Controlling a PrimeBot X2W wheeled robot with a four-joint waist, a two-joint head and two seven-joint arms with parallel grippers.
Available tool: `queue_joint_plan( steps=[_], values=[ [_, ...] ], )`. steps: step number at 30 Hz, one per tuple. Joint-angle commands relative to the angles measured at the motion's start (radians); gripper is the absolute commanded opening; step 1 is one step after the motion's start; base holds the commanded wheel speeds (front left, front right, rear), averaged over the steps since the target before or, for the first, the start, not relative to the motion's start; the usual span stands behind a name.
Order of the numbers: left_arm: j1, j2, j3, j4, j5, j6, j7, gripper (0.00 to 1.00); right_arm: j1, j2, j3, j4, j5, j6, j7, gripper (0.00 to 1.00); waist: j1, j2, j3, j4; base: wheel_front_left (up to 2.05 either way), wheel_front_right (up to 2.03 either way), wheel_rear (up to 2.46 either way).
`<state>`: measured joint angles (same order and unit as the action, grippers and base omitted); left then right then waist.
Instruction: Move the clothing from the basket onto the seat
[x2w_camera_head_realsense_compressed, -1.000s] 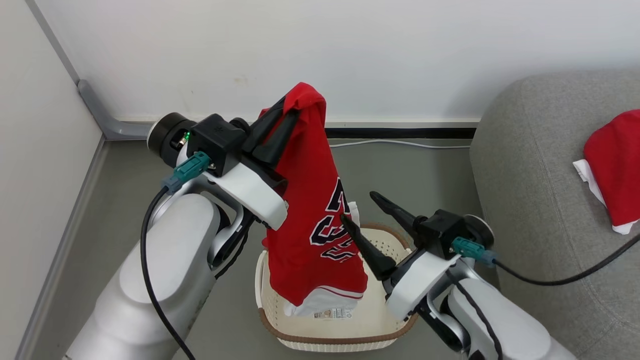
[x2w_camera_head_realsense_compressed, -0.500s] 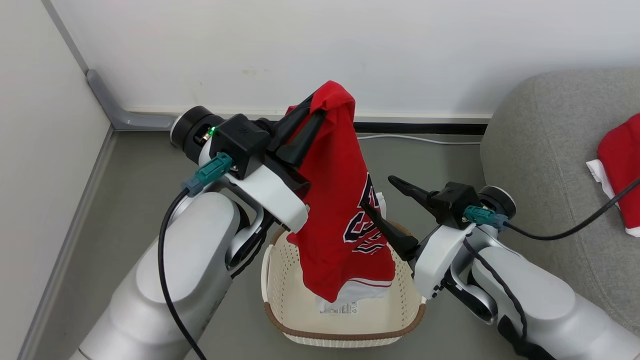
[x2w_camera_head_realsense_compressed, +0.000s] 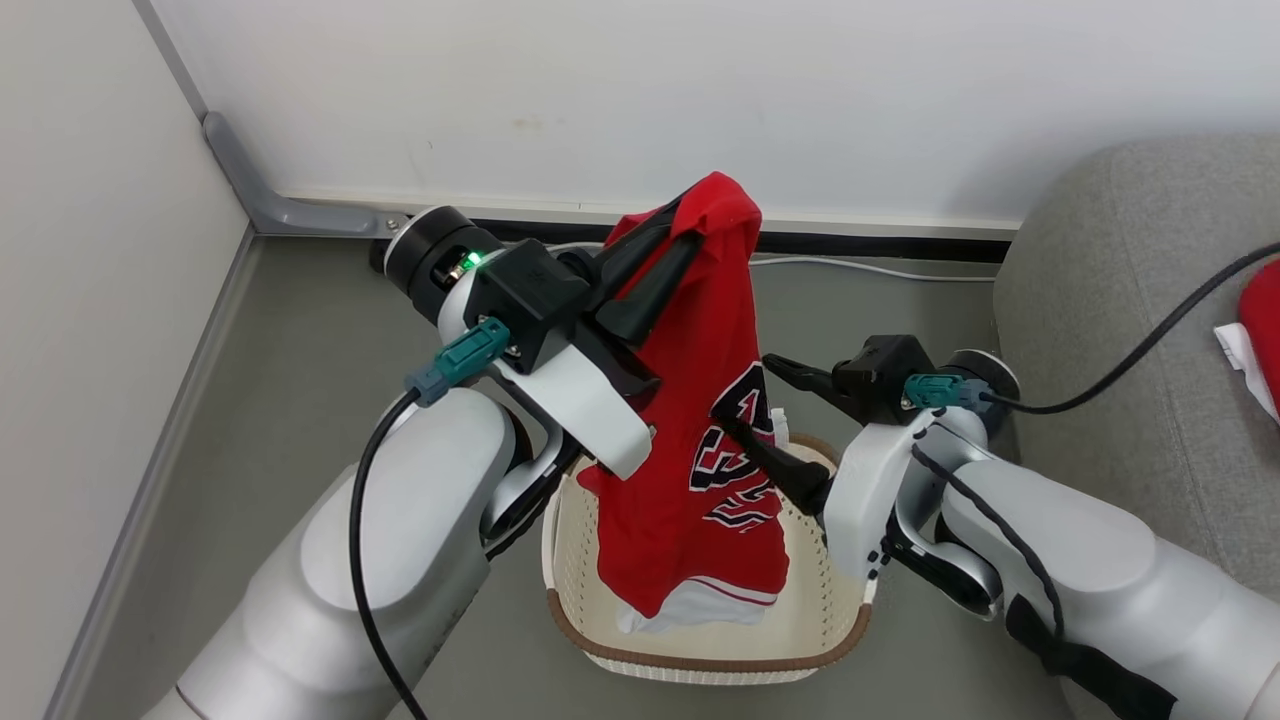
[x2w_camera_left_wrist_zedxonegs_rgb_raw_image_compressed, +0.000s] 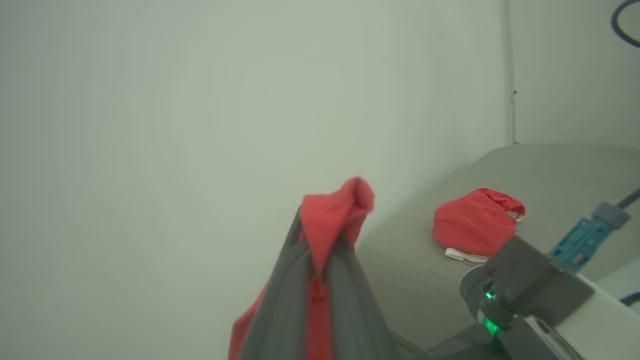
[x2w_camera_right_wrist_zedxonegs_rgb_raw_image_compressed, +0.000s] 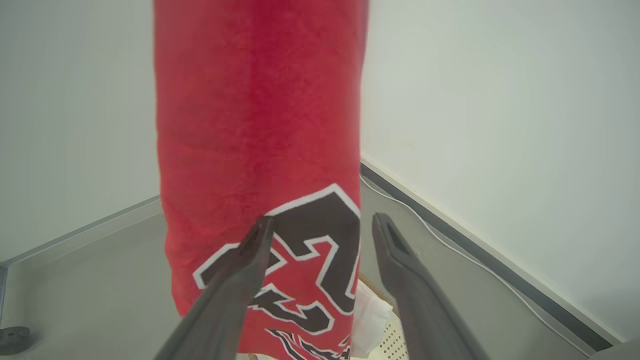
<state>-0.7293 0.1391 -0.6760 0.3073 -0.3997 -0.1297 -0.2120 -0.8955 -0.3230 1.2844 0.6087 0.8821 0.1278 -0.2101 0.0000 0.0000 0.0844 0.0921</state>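
Grey floor, smooth and bare-looking, closed in by white walls meeting at a corner. Directly on it: cream perforated basket with a brown rim, standing upright, short of the far wall and near the seat. Also on the floor, along the dark skirting: thin white cable, trailing toward the seat. At the right, grey upholstered seat, rounded at its edge. On its cushion: crumpled red clothing with white trim, lying well apart from the basket.
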Motion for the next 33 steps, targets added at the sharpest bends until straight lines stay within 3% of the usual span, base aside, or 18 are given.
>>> queue_joint_plan(
  steps=[1, 9, 10, 11, 12, 13, 20, 21, 22, 23, 33],
  values=[
    [-0.068, 0.013, 0.029, -0.032, -0.009, 0.0, -0.01, 0.0, -0.002, -0.004, -0.005, -0.033, -0.004, 0.003, 0.021, 1.0, 0.0, 0.0, 0.004, 0.005, 0.0, 0.0, 0.0],
    [-0.076, 0.011, 0.009, -0.031, -0.017, 0.0, -0.019, 0.0, 0.028, 0.0, -0.004, -0.133, -0.013, 0.003, 0.129, 1.0, 0.0, 0.0, 0.02, 0.013, 0.0, 0.0, 0.0],
    [-0.076, 0.011, 0.008, -0.029, -0.018, 0.0, -0.02, 0.0, 0.03, -0.001, -0.004, -0.138, -0.014, 0.003, 0.131, 0.88, 0.0, 0.0, 0.021, 0.013, 0.0, 0.0, 0.0],
    [-0.077, 0.01, 0.007, -0.028, -0.019, 0.0, -0.022, 0.0, 0.032, -0.002, -0.004, -0.142, -0.016, 0.003, 0.134, 0.54, 0.0, 0.0, 0.023, 0.013, 0.0, 0.0, 0.0],
    [-0.078, 0.011, 0.006, -0.026, -0.019, 0.0, -0.023, 0.0, 0.034, -0.002, -0.004, -0.144, -0.019, 0.003, 0.135, 0.31, 0.0, 0.0, 0.025, 0.012, 0.0, 0.0, 0.0],
    [-0.078, 0.011, 0.005, -0.024, -0.02, 0.0, -0.024, 0.0, 0.035, -0.003, -0.004, -0.142, -0.023, 0.003, 0.134, 0.0, 0.0, 0.0, 0.026, 0.01, 0.0, 0.0, 0.0],
    [-0.076, 0.011, 0.005, -0.006, -0.025, 0.0, -0.032, 0.02, 0.028, 0.002, -0.004, -0.103, -0.042, 0.003, 0.066, 0.0, 0.0, 0.0, 0.027, -0.002, 0.0, 0.0, 0.0],
    [-0.074, 0.01, 0.004, -0.002, -0.026, 0.0, -0.033, 0.3, 0.029, 0.004, -0.004, -0.099, -0.042, 0.003, 0.06, 0.0, 0.0, 0.0, 0.026, -0.004, 0.0, 0.0, 0.0],
    [-0.073, 0.01, 0.004, 0.001, -0.028, 0.0, -0.034, 0.84, 0.028, 0.005, -0.004, -0.095, -0.044, 0.003, 0.05, 0.0, 0.0, 0.0, 0.025, -0.006, 0.0, 0.0, 0.0],
    [-0.071, 0.01, 0.004, 0.006, -0.03, 0.0, -0.035, 1.0, 0.028, 0.007, -0.004, -0.092, -0.044, 0.003, 0.044, 0.0, 0.0, 0.0, 0.024, -0.008, 0.0, 0.0, 0.0],
    [-0.054, 0.015, 0.002, 0.045, -0.036, 0.0, -0.045, 1.0, 0.025, 0.009, -0.004, -0.077, -0.049, 0.003, -0.025, 0.0, 0.0, 0.0, 0.017, -0.032, 0.0, 0.0, 0.0]
  ],
)
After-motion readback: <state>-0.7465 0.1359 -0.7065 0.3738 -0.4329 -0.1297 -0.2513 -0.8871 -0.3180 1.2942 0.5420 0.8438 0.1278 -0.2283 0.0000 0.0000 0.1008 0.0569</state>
